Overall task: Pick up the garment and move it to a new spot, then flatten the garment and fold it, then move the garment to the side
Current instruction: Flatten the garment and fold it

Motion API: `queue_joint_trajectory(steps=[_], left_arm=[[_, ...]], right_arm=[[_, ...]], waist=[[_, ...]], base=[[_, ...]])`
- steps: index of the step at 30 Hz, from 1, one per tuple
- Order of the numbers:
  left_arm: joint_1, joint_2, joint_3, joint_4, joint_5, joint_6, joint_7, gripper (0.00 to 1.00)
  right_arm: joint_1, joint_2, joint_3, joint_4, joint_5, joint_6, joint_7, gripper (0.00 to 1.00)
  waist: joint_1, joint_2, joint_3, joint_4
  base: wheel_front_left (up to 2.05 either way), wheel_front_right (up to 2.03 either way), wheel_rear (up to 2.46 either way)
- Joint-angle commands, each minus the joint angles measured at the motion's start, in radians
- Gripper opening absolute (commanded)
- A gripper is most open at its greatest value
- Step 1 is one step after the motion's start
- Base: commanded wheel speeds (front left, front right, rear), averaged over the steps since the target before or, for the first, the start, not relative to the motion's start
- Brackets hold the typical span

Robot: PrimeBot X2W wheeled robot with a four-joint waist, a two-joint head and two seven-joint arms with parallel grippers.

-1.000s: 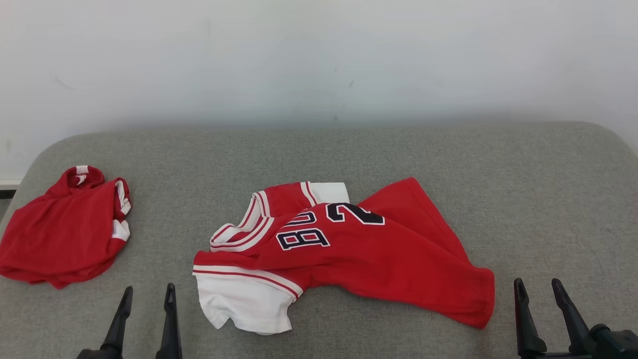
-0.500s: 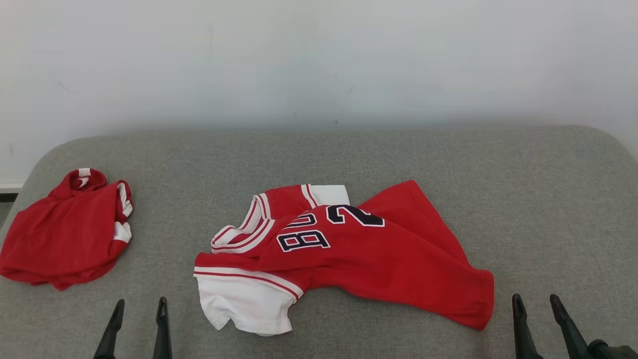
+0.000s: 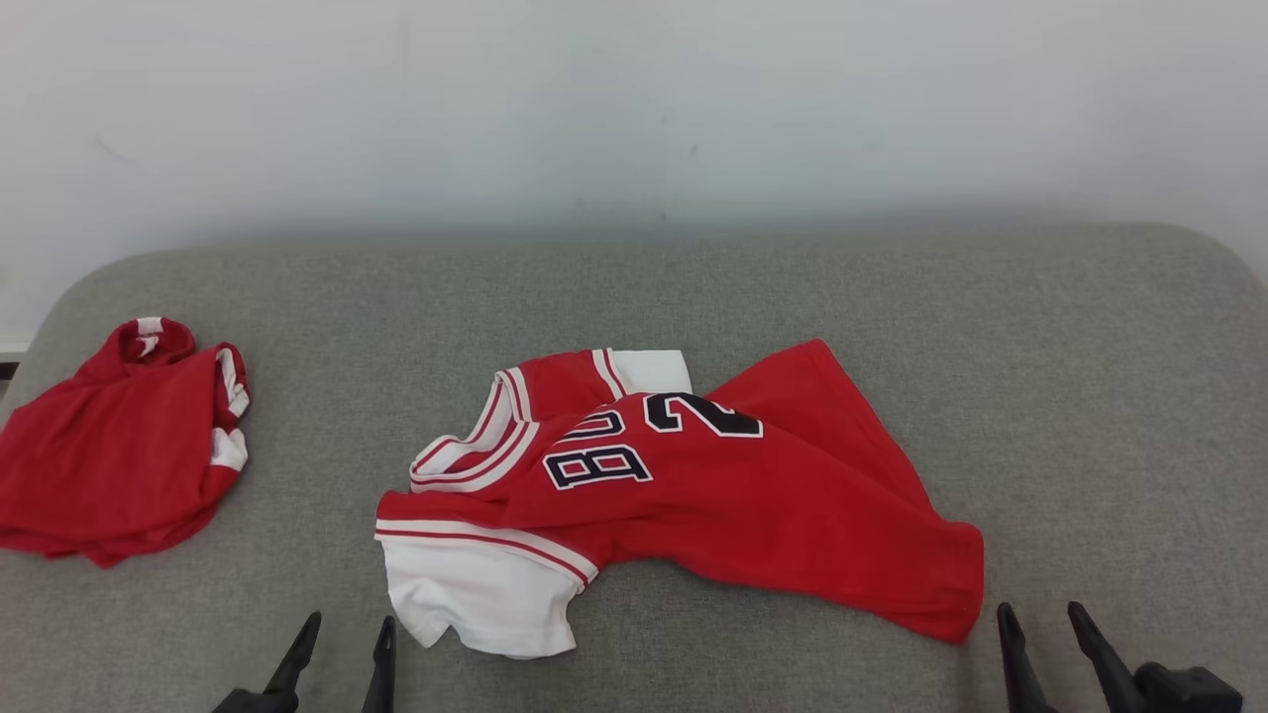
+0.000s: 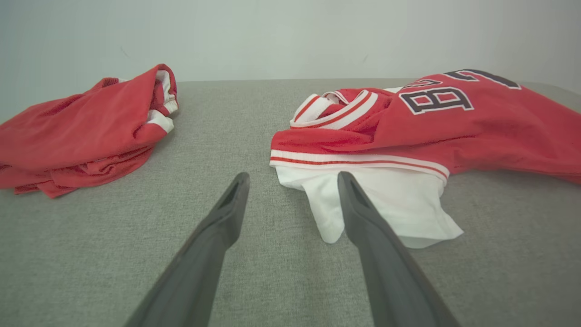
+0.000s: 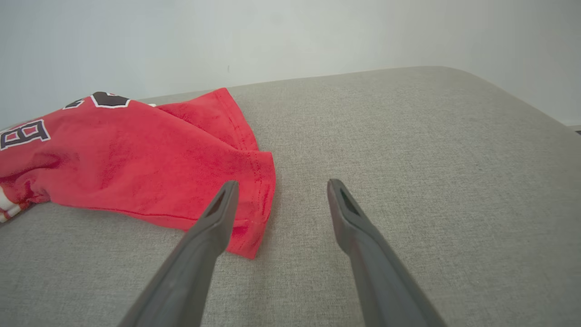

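Observation:
A red jersey garment [image 3: 753, 515] with white sleeves and dark numbers lies rumpled at the middle of the grey cushioned surface [image 3: 1090, 396]. The left wrist view looks over its white sleeve [image 4: 399, 204]; the right wrist view takes in its red hem corner [image 5: 245, 181]. At the lower left, my left gripper [image 3: 346, 635] is open and empty, just left of the white sleeve [image 3: 475, 594]. Right of the hem, at the lower right, my right gripper [image 3: 1042, 618] stands open with nothing in it. In their own wrist views, the left gripper [image 4: 292, 179] and the right gripper [image 5: 281, 186] show spread fingers.
A second red garment [image 3: 109, 456] lies bunched at the surface's left edge, also in the left wrist view as a red garment heap [image 4: 81, 131]. A pale wall [image 3: 634, 109] stands behind. Bare grey fabric stretches to the right of the jersey and along the back.
Both grippers have dropped lower in the head view; the left one has also shifted right, toward the white sleeve. The camera has tilted slightly. The garments lie as before.

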Motion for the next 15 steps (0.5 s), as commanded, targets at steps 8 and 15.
queue_joint_trajectory(steps=[8,15], left_arm=[[-0.120,0.052,-0.111,0.163,-0.086,0.002,-0.003,1.00],[-0.199,0.078,-0.186,0.255,-0.141,0.002,-0.003,1.00]], right_arm=[[-0.110,-0.012,0.074,0.137,0.032,-0.002,0.000,1.00],[-0.190,0.000,0.138,0.239,0.053,-0.002,0.000,1.00]], waist=[[0.0000,-0.0001,0.044,-0.010],[0.0000,-0.0001,0.069,-0.013]], base=[[0.00,0.00,0.00],[0.00,0.00,0.00]])
